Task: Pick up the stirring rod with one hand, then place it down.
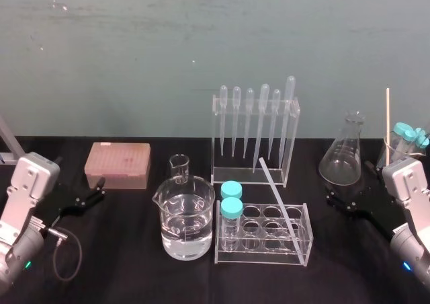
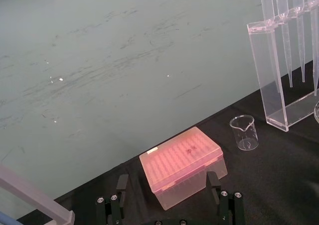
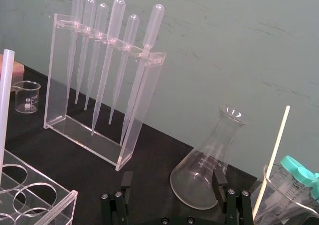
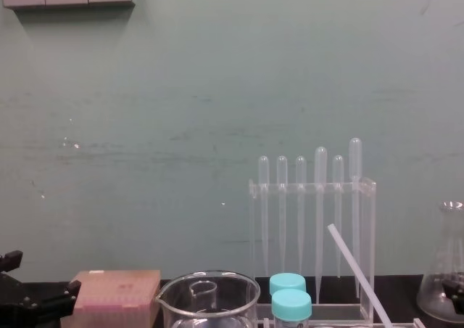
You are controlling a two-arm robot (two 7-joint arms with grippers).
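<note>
Leaning rod: the stirring rod (image 1: 277,195) stands slanted in the clear tube rack (image 1: 262,254). Its lower end sits in a hole near the rack's 4 o'clock corner and its upper end tips toward 11 o'clock, at the pipette stand (image 1: 254,139). Whether it touches that stand cannot be told.
Right gripper: the right gripper (image 3: 172,180) sits low at 3 o'clock of the rack, fingers spread wide and empty, with the flask (image 1: 344,157) just ahead of it.
Left gripper: the left gripper (image 2: 167,184) is parked at 9 o'clock of the water beaker (image 1: 188,223), fingers wide and empty, near the pink box (image 1: 117,164).
Wrong pick: a pale stick (image 1: 388,122) stands in a jar at the table's 3 o'clock edge, close to the right gripper, and it could be mistaken for the rod.
Rack upset: pulling sideways instead of along the slant would likely lever the light rack, jolting the blue-capped tubes (image 1: 231,200) toward the water.
Flask knock: a reach from 3 o'clock passes the flask, so a low sweep could topple it.
Slip: the rod looks thin and smooth, so an off-centre pinch may let it swing or slide.
Set-down: a round rod may roll on the black table (image 1: 121,263).
</note>
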